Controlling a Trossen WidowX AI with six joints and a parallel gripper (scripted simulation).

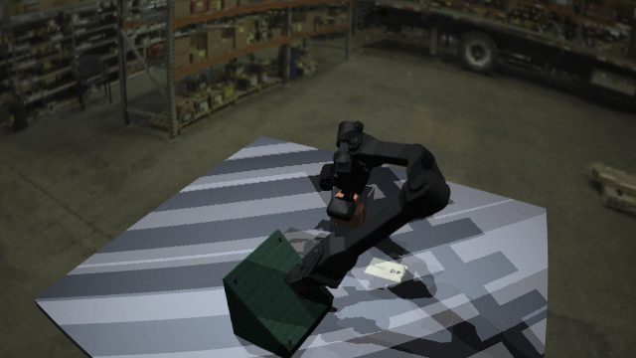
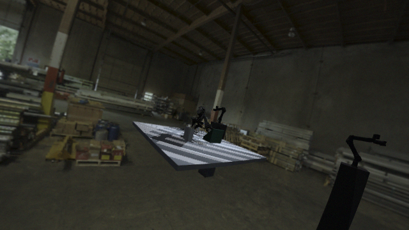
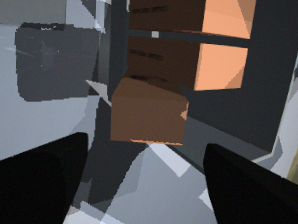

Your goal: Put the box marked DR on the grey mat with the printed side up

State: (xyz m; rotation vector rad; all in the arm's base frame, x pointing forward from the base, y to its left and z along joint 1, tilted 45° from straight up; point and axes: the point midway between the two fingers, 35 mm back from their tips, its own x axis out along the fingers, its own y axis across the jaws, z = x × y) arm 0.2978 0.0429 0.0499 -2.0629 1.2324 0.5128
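Note:
In the wrist view my gripper [image 3: 147,148] is open, with its fingertips wide apart and nothing held between them. An orange-brown box [image 3: 149,120] is just beyond the fingertips, at the near end of the dark bin [image 3: 225,107]. It sits at a different angle from the other two; no print shows on it. A middle box [image 3: 162,62] and a far box [image 3: 167,15] stand in line, with dark print too faint to read. In the top view the arm hides most of the boxes [image 1: 359,215]. I cannot tell the grey mat from the striped table.
A pale card [image 1: 380,269] with large dark letters, apparently DR, lies on the table right of the arm's lower link. A green wedge-shaped block [image 1: 273,288] [image 2: 215,136] stands beside the arm's base. A grey upright object [image 2: 188,134] stands on the table in the exterior view.

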